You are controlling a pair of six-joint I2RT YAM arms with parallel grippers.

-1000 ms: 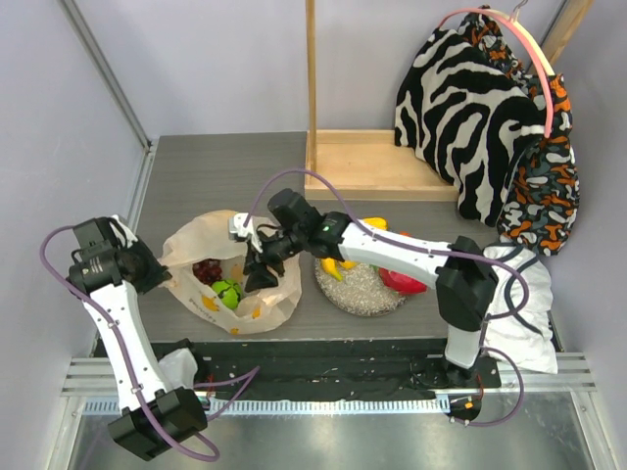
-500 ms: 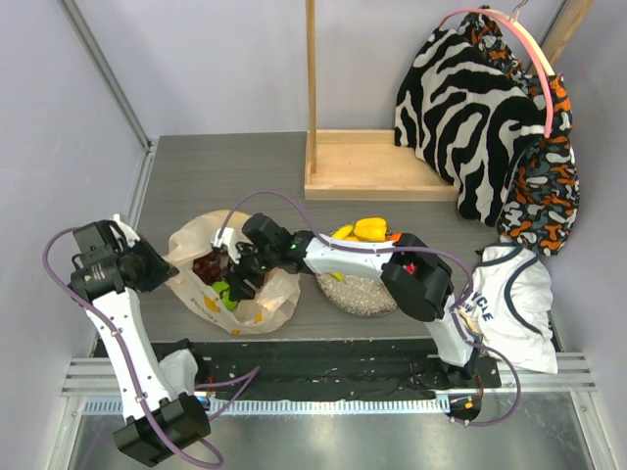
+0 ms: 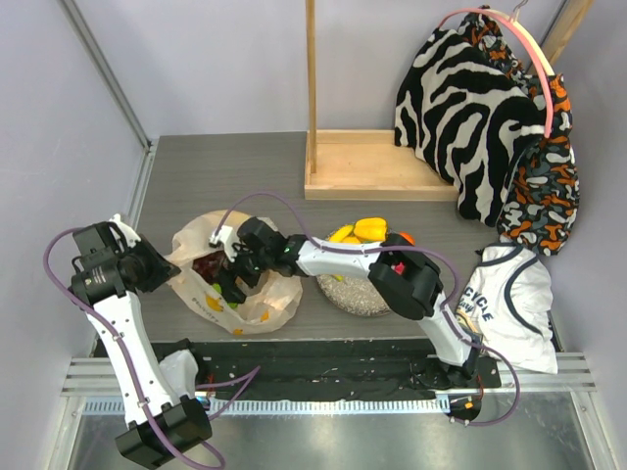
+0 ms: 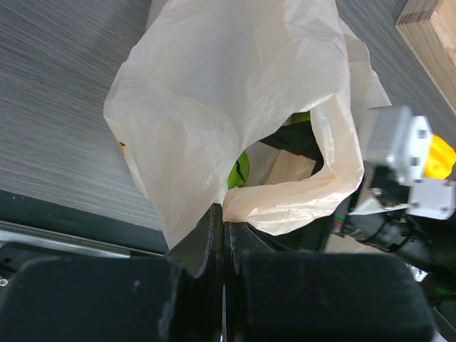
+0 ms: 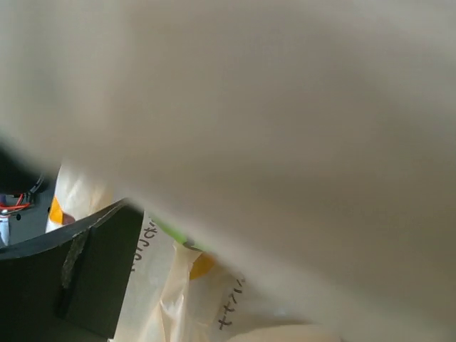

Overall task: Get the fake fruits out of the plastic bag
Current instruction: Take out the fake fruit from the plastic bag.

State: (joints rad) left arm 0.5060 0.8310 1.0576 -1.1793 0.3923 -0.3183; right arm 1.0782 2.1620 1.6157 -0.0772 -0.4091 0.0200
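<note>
Here, left to right: the left gripper (image 4: 223, 222) has its fingers pressed together on the rim of the plastic bag (image 4: 214, 92) (a thin fold is pinched between them), and the bag lies on the grey table (image 3: 196, 176). Inside show the dark red grape bunch (image 3: 207, 266) and a green apple (image 4: 242, 171). The right gripper (image 3: 231, 284) is within the bag's mouth; its fingers are wide apart. At the far rim of the speckled plate (image 3: 345, 292) sit bananas (image 3: 341, 234) and a yellow pepper (image 3: 370, 228).

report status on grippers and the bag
Left gripper shut on plastic bag rim. Right gripper inside bag mouth, jaws open. Grapes, green fruit in bag.
</note>
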